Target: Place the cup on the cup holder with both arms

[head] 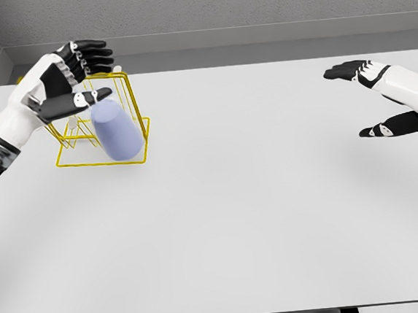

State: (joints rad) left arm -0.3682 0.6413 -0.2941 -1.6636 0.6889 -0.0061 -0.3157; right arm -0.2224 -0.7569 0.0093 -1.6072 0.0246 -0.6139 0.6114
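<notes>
The left hand (77,73) is hovering with fingers spread and gripping nothing, its thumb just above the smooth, pale lavender cup (116,130), which is sitting tilted and upside down inside the thin yellow wire cup holder (128,105) at the far left of the matte white bench (258,218). The right hand (380,101) is hanging well apart at the right, fingers apart and empty. To my eye the cup is leaning rather than seated squarely, so a brush from that thumb could be tipping it or nudging the light frame.
</notes>
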